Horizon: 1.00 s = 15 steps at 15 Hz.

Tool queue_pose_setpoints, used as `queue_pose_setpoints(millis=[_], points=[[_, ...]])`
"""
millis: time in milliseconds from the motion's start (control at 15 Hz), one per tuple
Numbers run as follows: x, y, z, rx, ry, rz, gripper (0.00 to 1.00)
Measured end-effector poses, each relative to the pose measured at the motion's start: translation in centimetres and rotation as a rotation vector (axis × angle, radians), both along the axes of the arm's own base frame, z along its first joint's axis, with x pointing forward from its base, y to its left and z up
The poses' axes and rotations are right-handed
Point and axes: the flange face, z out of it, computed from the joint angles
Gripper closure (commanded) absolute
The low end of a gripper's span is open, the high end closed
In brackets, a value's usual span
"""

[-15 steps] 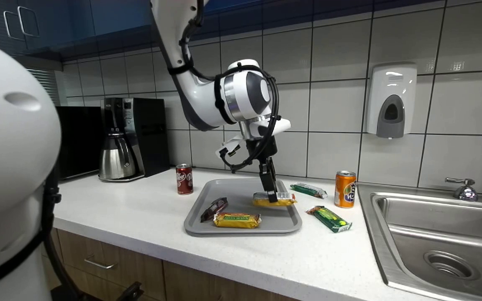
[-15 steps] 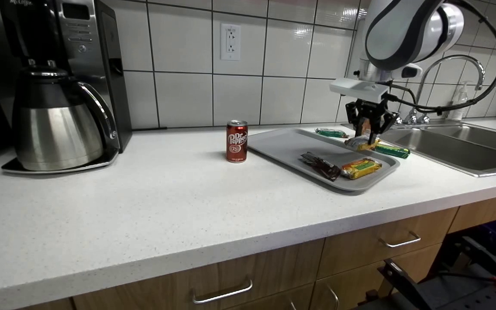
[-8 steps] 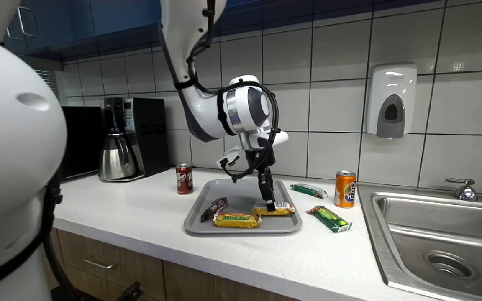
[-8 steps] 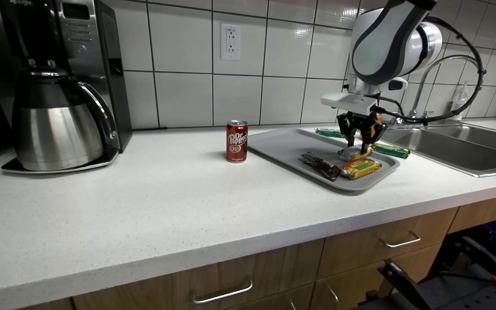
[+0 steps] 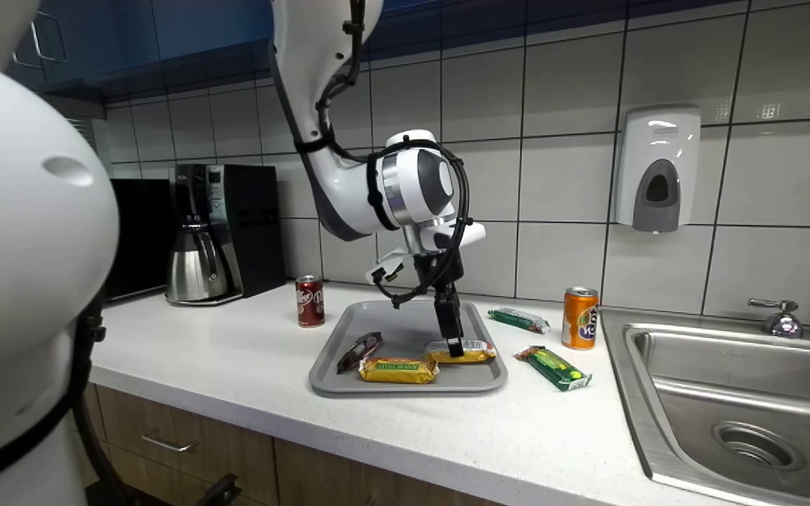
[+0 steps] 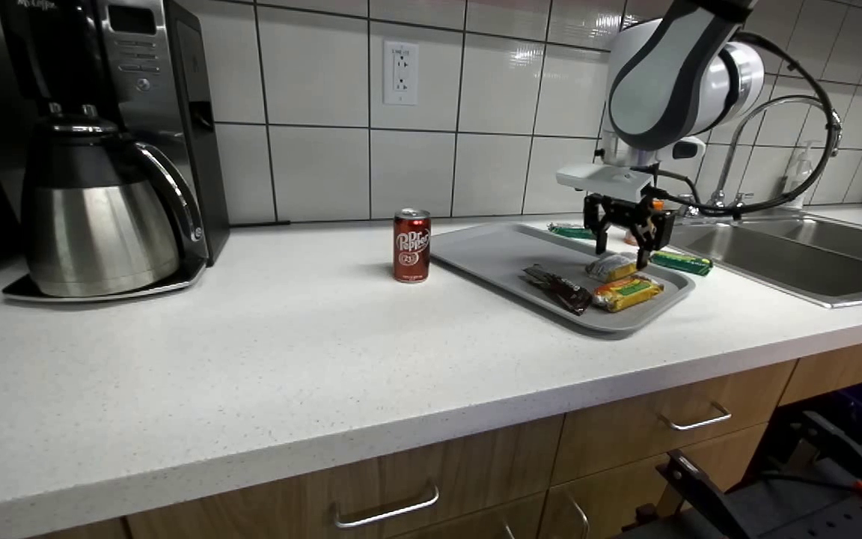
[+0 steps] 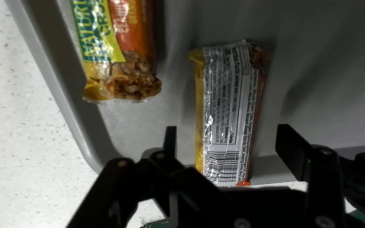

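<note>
Robotiq gripper (image 7: 227,136): straddling the barcoded granola bar (image 7: 226,109), its fingers (image 7: 291,150) standing apart with a gap on either side.
Bar's place: lying label-up on the gray tray (image 5: 391,318), near one edge.
Tray neighbors: a Nature Valley peanut bar (image 7: 116,41) and a dark-brown wrapped bar (image 5: 360,351) are resting nearby.
Counter (image 5: 236,341): two green-wrapped bars (image 5: 554,367) and a Fanta can (image 5: 579,318) are sitting on one side of the tray, a Dr Pepper can (image 6: 411,247) on the opposite.
</note>
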Motion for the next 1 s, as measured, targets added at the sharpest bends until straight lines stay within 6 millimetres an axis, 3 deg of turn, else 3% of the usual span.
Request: queue_pose_setpoints(millis=[467, 1000], points=[[-0.3, -0.6, 1.8, -0.002, -0.031, -0.013, 0.00], [-1.7, -3.2, 4.6, -0.005, -0.075, -0.065, 0.00]])
